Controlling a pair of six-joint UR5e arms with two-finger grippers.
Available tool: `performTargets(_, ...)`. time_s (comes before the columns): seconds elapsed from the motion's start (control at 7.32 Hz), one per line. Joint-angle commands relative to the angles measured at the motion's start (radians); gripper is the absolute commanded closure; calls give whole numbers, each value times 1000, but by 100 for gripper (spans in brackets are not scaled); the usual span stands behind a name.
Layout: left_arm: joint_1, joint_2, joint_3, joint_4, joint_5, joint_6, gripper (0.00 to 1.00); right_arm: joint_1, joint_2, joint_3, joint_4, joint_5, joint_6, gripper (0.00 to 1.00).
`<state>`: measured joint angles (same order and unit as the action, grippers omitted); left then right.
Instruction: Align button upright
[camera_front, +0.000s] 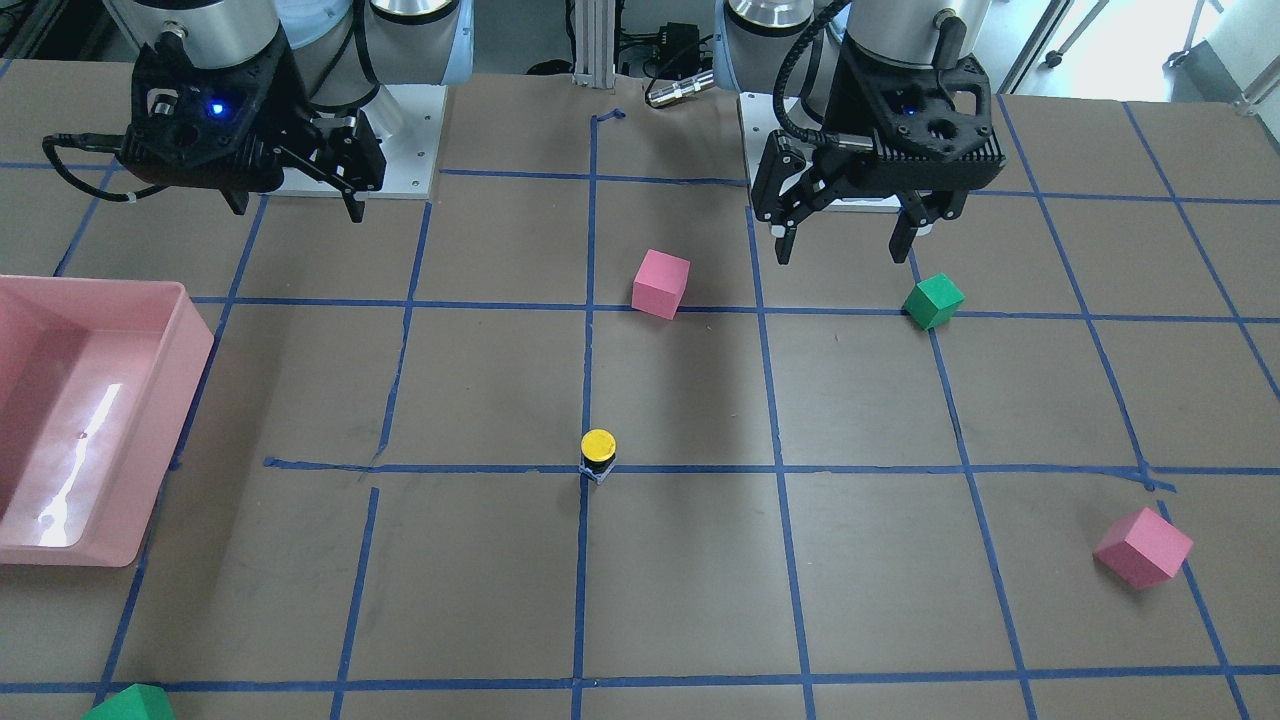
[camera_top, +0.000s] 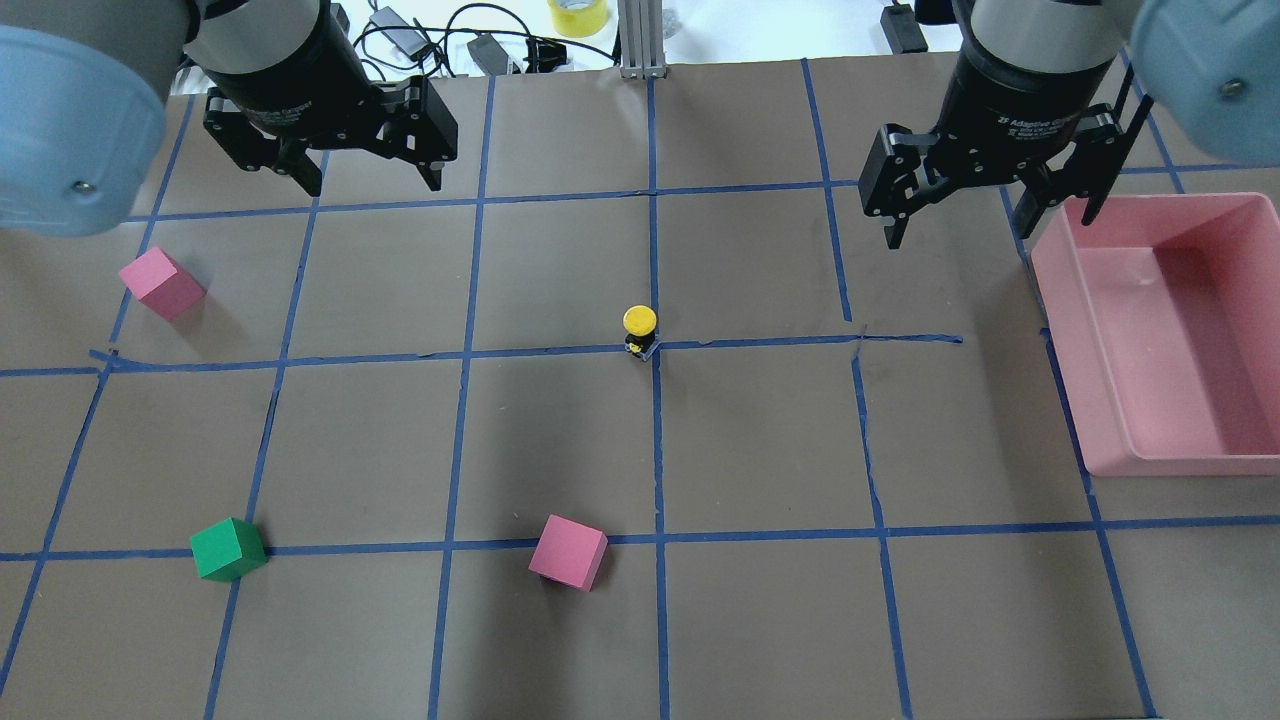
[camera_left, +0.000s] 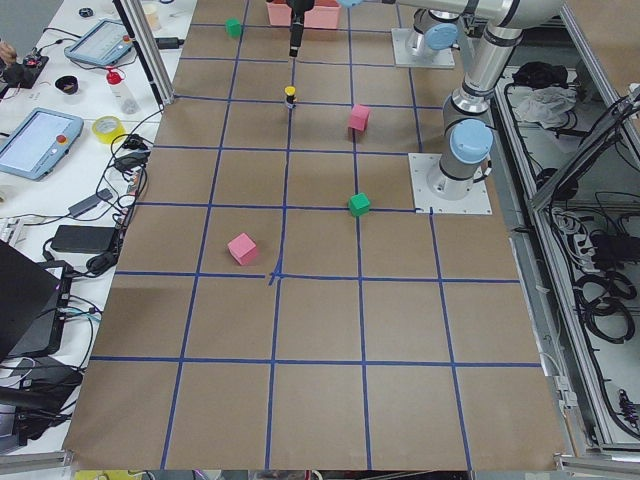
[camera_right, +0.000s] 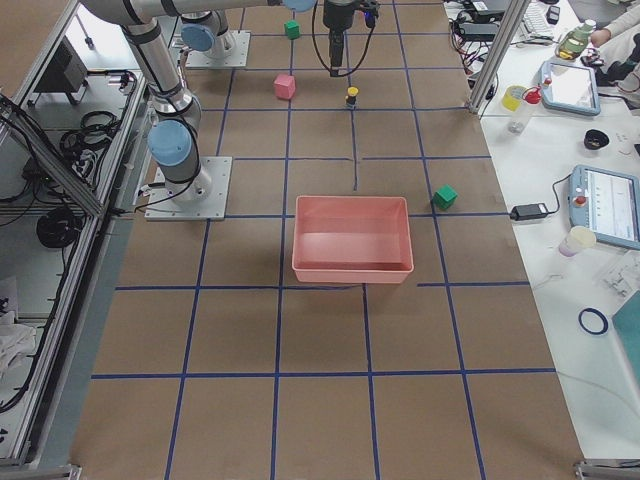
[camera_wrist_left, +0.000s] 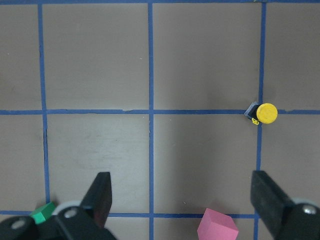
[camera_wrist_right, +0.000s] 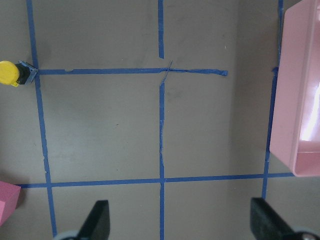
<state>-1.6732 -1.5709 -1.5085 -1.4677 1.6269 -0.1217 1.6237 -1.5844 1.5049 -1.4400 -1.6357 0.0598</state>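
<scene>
The button (camera_front: 598, 455) stands with its yellow cap up on a crossing of blue tape lines at the table's middle, and also shows in the overhead view (camera_top: 640, 330). It lies at the right of the left wrist view (camera_wrist_left: 265, 113) and at the left edge of the right wrist view (camera_wrist_right: 12, 73). My left gripper (camera_front: 842, 252) (camera_top: 372, 183) hangs open and empty above the table, well away from the button. My right gripper (camera_front: 298, 210) (camera_top: 992, 228) is also open and empty, high and away from the button.
A pink bin (camera_top: 1100, 440) sits on my right side. A pink cube (camera_top: 569, 552) and a green cube (camera_top: 228, 548) lie near my left gripper. Another pink cube (camera_top: 160, 283) lies far left. A second green cube (camera_front: 130, 703) lies beyond the bin.
</scene>
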Motion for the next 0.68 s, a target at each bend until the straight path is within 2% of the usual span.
performTargets(0.0, 4, 5, -21, 10, 4, 2, 0, -2, 1, 1, 1, -6, 0, 0)
performTargets(0.55, 4, 11, -21, 10, 2, 7, 0, -2, 1, 3, -2, -1, 0, 0)
